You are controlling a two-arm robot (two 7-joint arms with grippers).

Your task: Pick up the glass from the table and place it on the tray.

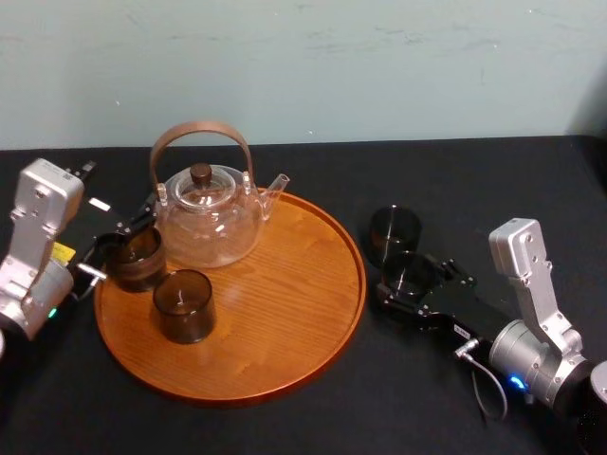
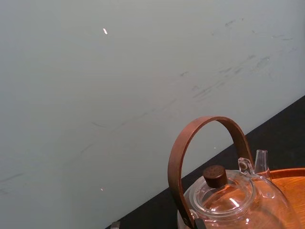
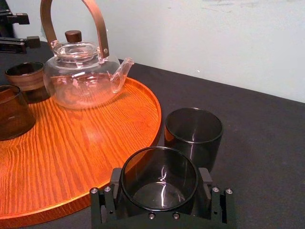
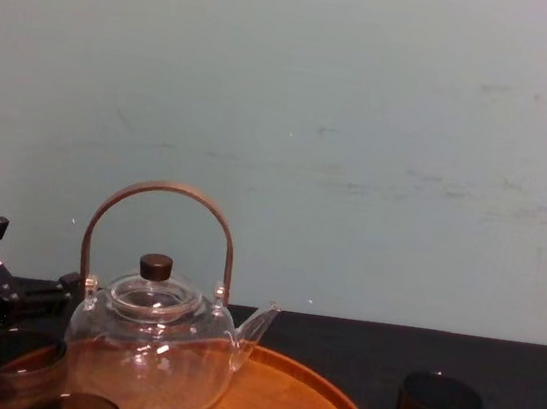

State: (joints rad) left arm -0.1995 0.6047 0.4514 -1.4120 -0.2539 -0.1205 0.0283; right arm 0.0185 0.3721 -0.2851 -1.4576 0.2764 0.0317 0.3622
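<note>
In the head view, the tray (image 1: 346, 284) lies in the middle of the desk (image 1: 493, 180). Near the tray's right rim, but apart from it, the right tool (image 1: 417, 282) has its jaws set on 2 sides of the glass (image 1: 408, 273). The glass stands on the black cloth and is not yet lifted. We judge this to be the pose that prepares the grasp. A 2nd dark glass (image 1: 393, 232) stands just beside the tray's right rim and very close to the one between the jaws, so the lift should probably go straight up.

At the tray's left edge, the left tool (image 1: 119, 248) hovers open above and behind a brown glass (image 1: 140, 258). It does not grip that glass. A teapot (image 1: 209, 218) takes the back left of the tray, and a smoky glass (image 1: 183, 305) stands in front of it.

The left wrist view looks over the teapot's handle and lid, so this arm is low beside the tray.

In the right wrist view, both jaws stand open around the glass. The bare wood on the tray's near right part seems to us the natural place for it.

The chest view shows both dark glasses right of the tray.
</note>
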